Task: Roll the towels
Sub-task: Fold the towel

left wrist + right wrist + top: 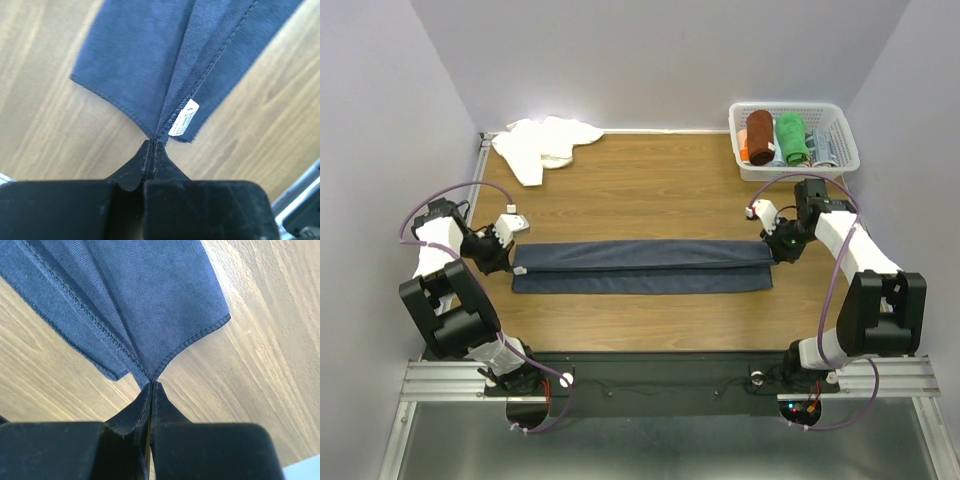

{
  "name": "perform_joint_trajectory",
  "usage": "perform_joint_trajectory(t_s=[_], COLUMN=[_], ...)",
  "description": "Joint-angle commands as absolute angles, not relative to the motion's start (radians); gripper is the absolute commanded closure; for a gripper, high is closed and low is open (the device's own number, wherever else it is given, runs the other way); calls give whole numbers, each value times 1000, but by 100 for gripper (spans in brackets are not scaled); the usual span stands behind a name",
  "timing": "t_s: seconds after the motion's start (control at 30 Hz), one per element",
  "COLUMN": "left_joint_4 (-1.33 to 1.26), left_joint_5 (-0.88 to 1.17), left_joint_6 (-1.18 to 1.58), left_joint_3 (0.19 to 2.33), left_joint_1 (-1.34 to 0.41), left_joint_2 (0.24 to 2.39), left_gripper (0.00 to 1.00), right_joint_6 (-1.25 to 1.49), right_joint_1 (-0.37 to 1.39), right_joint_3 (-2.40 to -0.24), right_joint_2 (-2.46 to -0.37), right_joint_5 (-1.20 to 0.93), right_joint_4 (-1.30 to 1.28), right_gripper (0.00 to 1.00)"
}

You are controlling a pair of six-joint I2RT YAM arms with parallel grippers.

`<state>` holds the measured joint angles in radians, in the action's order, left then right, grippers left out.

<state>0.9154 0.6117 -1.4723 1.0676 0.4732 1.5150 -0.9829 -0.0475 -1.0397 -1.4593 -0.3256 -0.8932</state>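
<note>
Closed tight, the left hand [516, 267] at 9 o'clock and right hand [773, 244] at 3 o'clock pinch the blue-grey towel [640, 266]

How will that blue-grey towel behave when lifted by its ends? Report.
Probably floppy: the dark blue-grey towel bunches into soft folds where the left fingers and right fingers pinch it. Held at its ends, its middle would likely sag. It looks thin, so presumably light.

Fingers [131, 414] pinch an edge of the blue-grey towel [150, 295].
</note>
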Motion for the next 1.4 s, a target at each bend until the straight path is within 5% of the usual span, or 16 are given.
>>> perform_joint_trajectory(t_s=[0.0,0.47,0.53,0.6,0.63,0.7,0.9,1.03,1.23,1.37], left_joint_4=[1017,992,985,986,994,1032,1000,859,646,543], left_joint_5=[600,578,557,542,537,534,589,660,597,562], left_joint_6=[-1549,-1566,-1572,-1575,-1580,-1586,-1452,-1271,-1015,-895], left_joint_3=[1069,1011,991,983,985,1006,1120,1175,1126,1098], left_joint_1=[498,512,511,511,514,512,511,485,394,362], left_joint_2=[1480,1531,1529,1520,1516,1494,1468,1488,1512,1555], left_gripper=[100,100,95,75,69,55,44,46,64,69], right_joint_6=[-1038,-1039,-1045,-1064,-1068,-1057,-961,-819,-663,-609], right_joint_1=[-58,-58,-58,-58,-58,-58,-58,-58,-46,-29], right_joint_3=[-1019,-980,-983,-997,-1003,-1038,-1170,-1290,-1367,-1327], right_joint_2=[-1407,-1485,-1476,-1459,-1438,-1404,-1451,-1613,-1726,-1779], right_joint_5=[-308,-347,-356,-371,-388,-409,-452,-479,-442,-378], right_joint_4=[-933,-922,-926,-962,-972,-998,-1034,-1023,-919,-845], right_gripper=[99,99,87,61,40,31,36,55,80,81])
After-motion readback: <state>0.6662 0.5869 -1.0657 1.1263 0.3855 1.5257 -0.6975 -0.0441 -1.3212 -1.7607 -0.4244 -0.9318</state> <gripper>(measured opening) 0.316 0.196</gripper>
